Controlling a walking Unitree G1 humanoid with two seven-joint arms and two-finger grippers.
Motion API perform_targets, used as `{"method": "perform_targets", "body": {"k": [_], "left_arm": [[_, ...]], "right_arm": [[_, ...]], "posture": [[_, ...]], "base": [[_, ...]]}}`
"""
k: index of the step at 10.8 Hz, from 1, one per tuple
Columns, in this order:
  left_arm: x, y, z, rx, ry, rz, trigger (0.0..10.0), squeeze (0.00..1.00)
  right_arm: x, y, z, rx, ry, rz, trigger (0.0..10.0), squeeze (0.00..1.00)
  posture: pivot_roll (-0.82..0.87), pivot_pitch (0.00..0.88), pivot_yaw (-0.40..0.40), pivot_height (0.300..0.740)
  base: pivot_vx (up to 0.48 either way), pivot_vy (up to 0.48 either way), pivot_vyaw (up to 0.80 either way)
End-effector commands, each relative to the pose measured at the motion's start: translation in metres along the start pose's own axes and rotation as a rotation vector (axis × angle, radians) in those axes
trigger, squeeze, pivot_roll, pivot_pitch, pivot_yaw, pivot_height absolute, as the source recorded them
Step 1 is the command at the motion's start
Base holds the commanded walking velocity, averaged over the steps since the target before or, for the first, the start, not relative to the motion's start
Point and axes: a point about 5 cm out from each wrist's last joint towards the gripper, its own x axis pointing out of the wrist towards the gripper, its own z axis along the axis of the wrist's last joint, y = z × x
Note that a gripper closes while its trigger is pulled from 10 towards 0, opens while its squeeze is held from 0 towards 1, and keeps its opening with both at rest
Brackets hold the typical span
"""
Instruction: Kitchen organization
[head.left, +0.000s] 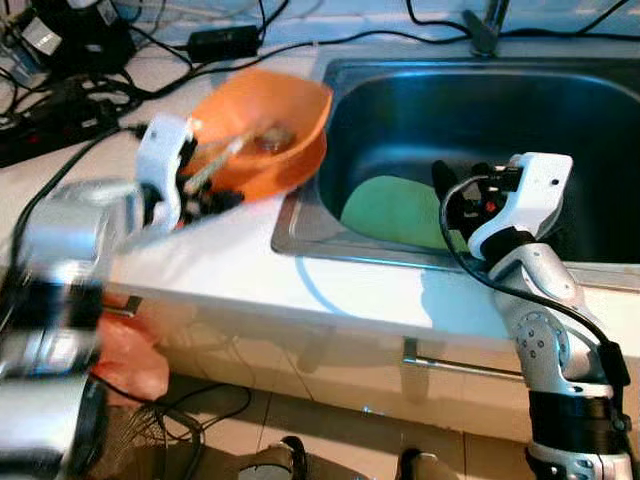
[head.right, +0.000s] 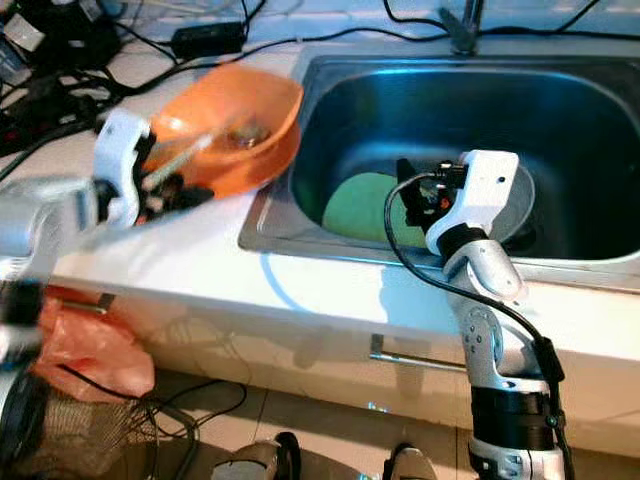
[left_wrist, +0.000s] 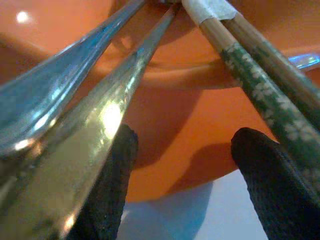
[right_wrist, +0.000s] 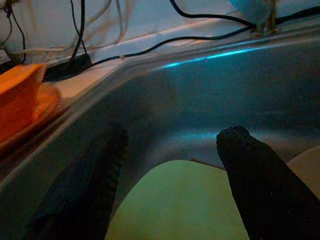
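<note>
The orange bowl (head.left: 265, 125) is smooth, glossy plastic with a squarish flared rim. It sits tilted at the left rim of the stainless steel sink (head.left: 470, 80), which is a deep, dull-grey basin with rounded corners set into a white counter (head.left: 250, 270). In the bowl lie utensils: 2 polished metal handles (left_wrist: 75, 100), long and tapering, and a pair of wooden chopsticks (left_wrist: 260, 80) with a green band printed with small white flowers and a strip of pale tape higher up.

The left gripper (left_wrist: 180, 175) is at the near side of the bowl, right under its rim. Its 2 black fingers (left_wrist: 280, 185), with a finely woven texture, stand parted, with the bowl's orange wall and a sliver of white counter between them. The metal handles cross just above one finger and the chopsticks just above the other; whether the fingers actually press on the bowl or the utensils cannot be told.

The right gripper (right_wrist: 172, 185) reaches over the sink's front edge, level above the basin. Its fingers are spread wide and hold nothing. Directly below and between them lies a flat, matte green plate (right_wrist: 185, 200), rounded in outline, on the sink floor; beside it, further to the gripper's right, is a pale grey round dish (head.right: 520, 195). Beyond the gripper, the sink's back wall rises to the counter, where black cables (head.left: 300, 45) trail along the white surface.
</note>
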Motion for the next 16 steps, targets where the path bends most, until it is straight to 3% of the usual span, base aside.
{"method": "perform_targets", "body": {"k": [1, 5, 8, 10, 12, 16], "left_arm": [[-0.004, -0.002, -0.012, -0.027, 0.059, -0.007, 10.0, 0.0], [-0.022, -0.027, -0.02, -0.07, 0.07, -0.034, 10.0, 0.0], [-0.026, -0.015, -0.01, -0.026, -0.007, 0.118, 10.0, 0.0], [-0.034, -0.028, 0.007, 0.021, -0.047, 0.032, 10.0, 0.0], [-0.042, -0.028, 0.026, 0.048, -0.123, 0.005, 10.0, 0.0], [-0.053, -0.049, 0.052, 0.003, -0.244, -0.221, 10.0, 0.0]], "right_arm": [[0.002, 0.004, -0.002, 0.002, -0.002, 0.015, 10.0, 0.0], [0.006, 0.003, -0.003, 0.003, -0.011, 0.018, 10.0, 0.0], [0.01, 0.006, -0.004, 0.006, -0.016, 0.031, 10.0, 0.0], [0.014, 0.003, -0.001, -0.007, -0.022, 0.036, 10.0, 0.0], [0.018, 0.003, 0.001, -0.014, -0.026, 0.046, 10.0, 0.0], [0.022, 0.002, 0.004, -0.021, -0.037, 0.052, 10.0, 0.0]], "posture": [[0.08, 0.108, 0.142, 0.74], [0.12, 0.095, 0.144, 0.74], [0.12, 0.09, 0.135, 0.74], [0.12, 0.082, 0.119, 0.74], [0.12, 0.072, 0.112, 0.74], [0.11, 0.06, 0.098, 0.74]], "base": [[0.0, 0.0, 0.0], [0.0, 0.0, 0.0], [0.0, 0.0, 0.0], [0.0, 0.0, 0.0], [0.0, 0.0, 0.0], [0.0, 0.0, 0.0]]}}
